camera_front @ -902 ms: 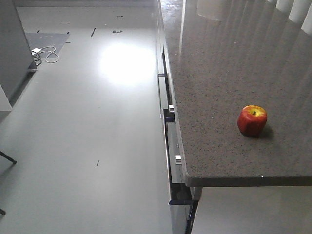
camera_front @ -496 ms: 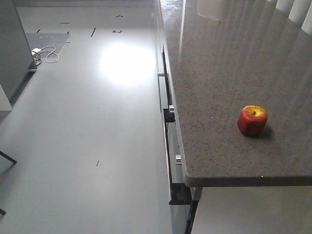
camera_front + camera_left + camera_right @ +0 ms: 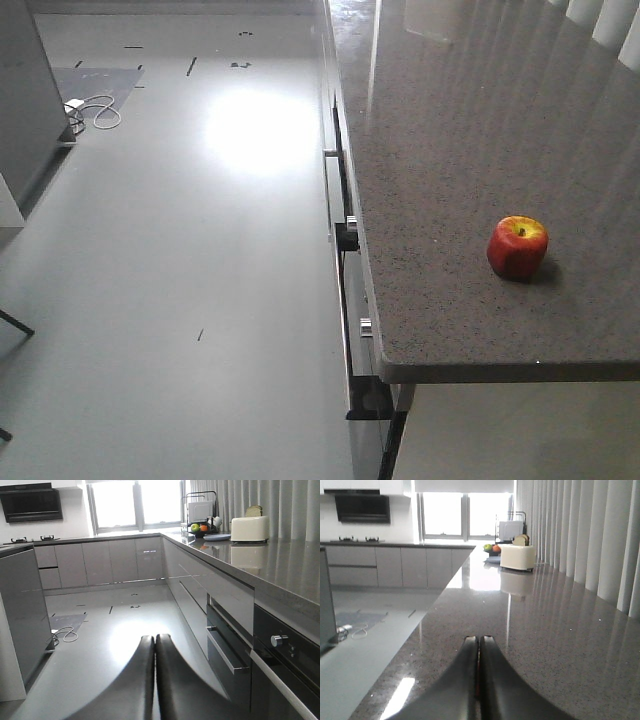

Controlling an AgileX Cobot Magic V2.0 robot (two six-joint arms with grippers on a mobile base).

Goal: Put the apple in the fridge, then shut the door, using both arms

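Note:
The apple [image 3: 518,246], red with a yellow patch round its stem, stands upright on the dark stone-topped counter [image 3: 450,130] near its front left corner. Neither gripper shows in the front view. In the left wrist view my left gripper [image 3: 154,637] is shut and holds nothing, hanging over the grey floor beside the counter's drawers. In the right wrist view my right gripper [image 3: 479,639] is shut and holds nothing, low over the counter top. A thin red line shows through the slit between its fingers. The fridge and the door are out of view.
Drawers with bar handles [image 3: 345,235] and an oven front with a knob [image 3: 278,640] run along the counter's side. A low grey cabinet block [image 3: 25,100] stands at the left, with a white cable [image 3: 95,110] on the floor. A toaster [image 3: 518,557] and fruit sit far down the counter.

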